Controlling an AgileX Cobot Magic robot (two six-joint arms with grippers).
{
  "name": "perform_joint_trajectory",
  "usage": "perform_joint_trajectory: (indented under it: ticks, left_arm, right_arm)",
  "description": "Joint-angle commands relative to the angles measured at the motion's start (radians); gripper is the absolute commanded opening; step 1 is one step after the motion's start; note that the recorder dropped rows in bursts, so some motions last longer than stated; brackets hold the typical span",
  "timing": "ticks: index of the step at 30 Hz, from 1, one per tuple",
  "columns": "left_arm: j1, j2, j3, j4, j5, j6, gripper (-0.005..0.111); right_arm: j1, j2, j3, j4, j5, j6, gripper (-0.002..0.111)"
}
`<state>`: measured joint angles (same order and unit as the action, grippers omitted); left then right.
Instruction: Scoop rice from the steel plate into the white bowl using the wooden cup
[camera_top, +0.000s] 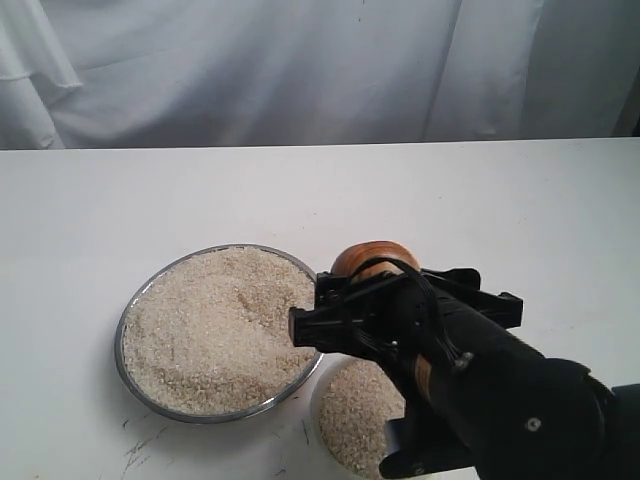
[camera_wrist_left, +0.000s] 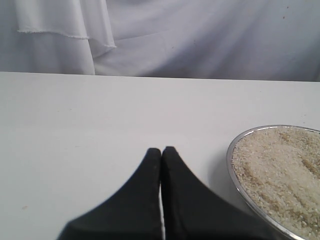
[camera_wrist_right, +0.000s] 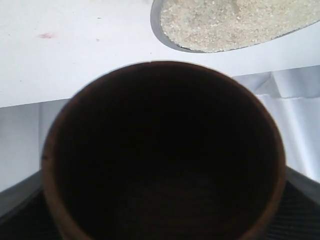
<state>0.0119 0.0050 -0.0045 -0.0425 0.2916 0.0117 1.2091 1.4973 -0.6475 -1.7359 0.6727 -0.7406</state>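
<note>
While left fingers (camera_wrist_left: 150, 172) press together, right fingers (camera_wrist_right: 20, 222) pinch the wooden cup (camera_top: 372, 256).

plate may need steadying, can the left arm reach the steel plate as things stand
Probably yes: the left gripper sits shut close to the steel plate, only bare table between them.

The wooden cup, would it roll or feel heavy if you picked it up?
Likely light: the wooden cup is small and looks empty. Its rounded barrel sides suggest it would roll if laid sideways. Being wood, probably rigid.
</note>
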Motion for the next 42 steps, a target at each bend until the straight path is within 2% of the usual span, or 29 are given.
perform_joint_trajectory:
  ticks: [1,3,5,8,10,13,18,24,28,32,39,42]
  left_arm:
    - [-0.002,-0.005,0.005,-0.001,-0.006,-0.003,0.0]
    - [-0.002,-0.005,0.005,-0.001,-0.006,-0.003,0.0]
    - [-0.002,-0.005,0.005,-0.001,-0.006,-0.003,0.0]
    - [-0.002,-0.005,0.005,-0.001,-0.006,-0.003,0.0]
    - [-0.002,-0.005,0.005,-0.001,-0.006,-0.003,0.0]
    - [-0.002,-0.005,0.005,-0.001,-0.006,-0.003,0.0]
    - [-0.002,-0.005,0.005,-0.001,-0.006,-0.003,0.0]
    - [-0.002,-0.005,0.005,-0.001,-0.006,-0.003,0.0]
    - [-0.002,-0.005,0.005,-0.001,-0.006,-0.003,0.0]
    - [-0.002,-0.005,0.005,-0.001,-0.006,-0.003,0.0]
    - [-0.002,-0.005,0.005,-0.001,-0.006,-0.003,0.0]
    - [-0.002,-0.005,0.005,-0.001,-0.006,-0.003,0.0]
  right_arm:
    - [0.006,-0.003,-0.008,-0.008,0.019,-0.022,0.0]
    - [0.006,-0.003,-0.011,-0.008,0.019,-0.007,0.0]
    - [0.006,-0.003,-0.02,-0.008,0.005,0.088,0.0]
    - [-0.009,-0.003,-0.047,-0.008,-0.034,0.36,0.0]
    - [-0.038,-0.004,-0.072,-0.001,-0.086,0.469,0.0]
    - [-0.129,-0.002,-0.105,0.084,-0.215,0.475,0.0]
    - [-0.294,0.011,-0.175,0.089,-0.464,0.485,0.0]
    - [-0.392,0.175,-0.349,0.106,-0.556,0.52,0.0]
    - [-0.396,0.329,-0.512,0.186,-0.544,0.52,0.0]
    - [-0.38,0.518,-0.719,0.211,-0.418,0.52,0.0]
    - [-0.316,0.653,-0.87,0.149,-0.392,0.49,0.0]
    - [-0.261,0.731,-0.91,0.14,-0.334,0.409,0.0]
